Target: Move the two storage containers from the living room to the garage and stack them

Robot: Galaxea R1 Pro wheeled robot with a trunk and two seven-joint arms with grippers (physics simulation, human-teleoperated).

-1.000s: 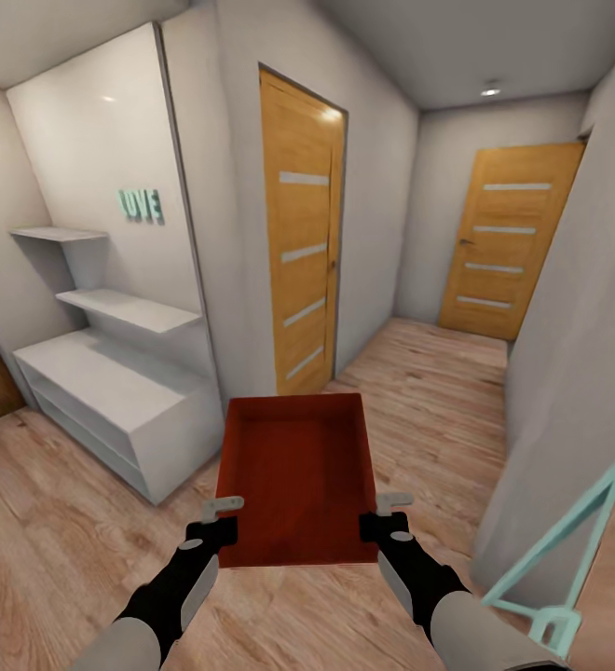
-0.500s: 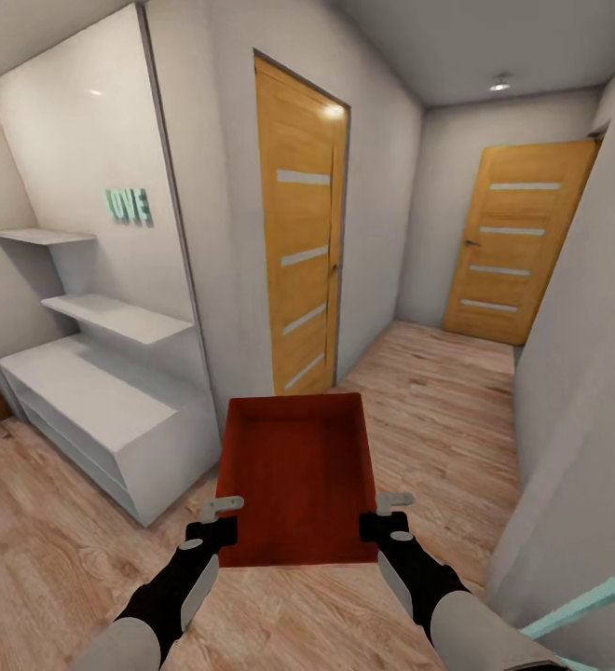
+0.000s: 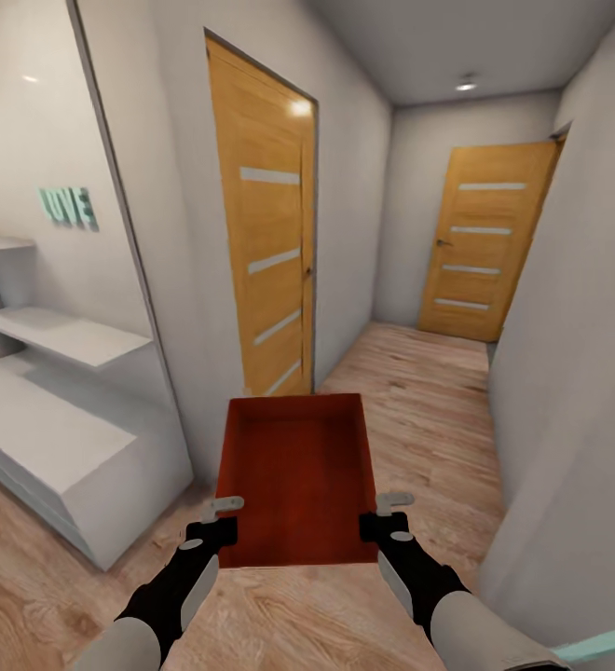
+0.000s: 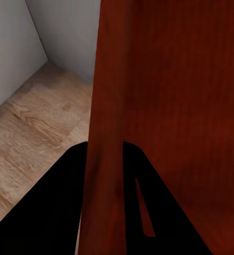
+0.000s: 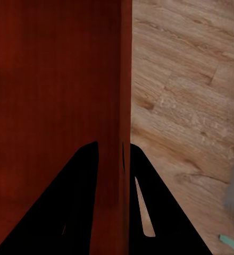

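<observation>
One orange-red storage container (image 3: 293, 480) hangs in front of me over a light wood plank floor, open side up and empty. My left gripper (image 3: 216, 531) is shut on its left wall near the front corner, and my right gripper (image 3: 382, 525) is shut on its right wall. In the left wrist view the black fingers (image 4: 69, 202) pinch the container's wall (image 4: 103, 159) from both sides. The right wrist view shows the same clamp, black fingers (image 5: 143, 196) on either side of the wall (image 5: 117, 133).
I am in a narrow hallway. A wooden door (image 3: 263, 261) stands closed on the left wall and another door (image 3: 480, 242) stands open at the far end. White shelving (image 3: 56, 410) with turquoise LOVE letters (image 3: 68, 206) juts out at left. A grey wall (image 3: 578, 391) runs close on the right.
The whole view has shifted: shelving and doors slid left and grew larger, and the turquoise frame at right is nearly out of view. The camera moved. Container and both grippers keep the same hold.
</observation>
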